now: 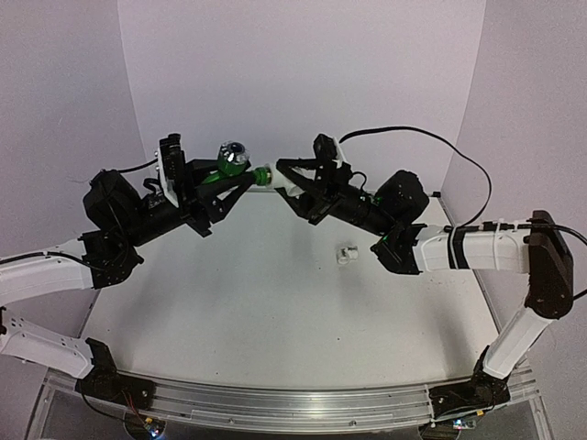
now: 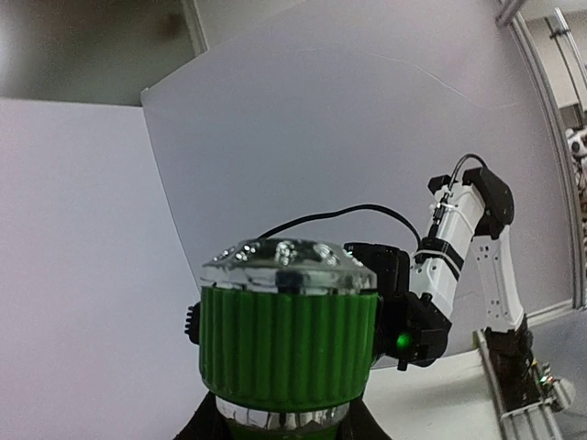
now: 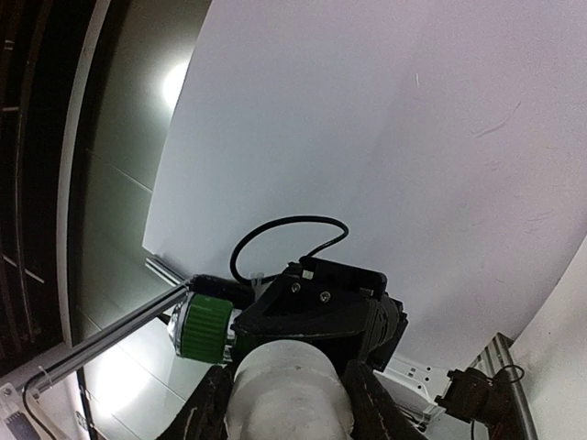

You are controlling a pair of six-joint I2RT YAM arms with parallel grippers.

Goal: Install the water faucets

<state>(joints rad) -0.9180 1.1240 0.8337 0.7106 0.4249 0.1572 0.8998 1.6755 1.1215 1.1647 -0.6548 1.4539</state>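
My left gripper (image 1: 223, 181) is shut on the green faucet (image 1: 231, 163), held high above the table with its ribbed knob up. The knob fills the lower middle of the left wrist view (image 2: 286, 330). My right gripper (image 1: 286, 181) is shut on a white pipe fitting (image 1: 278, 181) whose end meets the faucet's green stem (image 1: 261, 174). In the right wrist view the white pipe fitting (image 3: 292, 390) sits between my fingers, with the green knob (image 3: 204, 328) beyond it. The yellow-gold faucet is out of view.
A small white pipe fitting (image 1: 346, 254) lies on the white table (image 1: 275, 321) right of centre. White backdrop walls stand behind and on both sides. A black cable (image 1: 431, 147) loops above the right arm.
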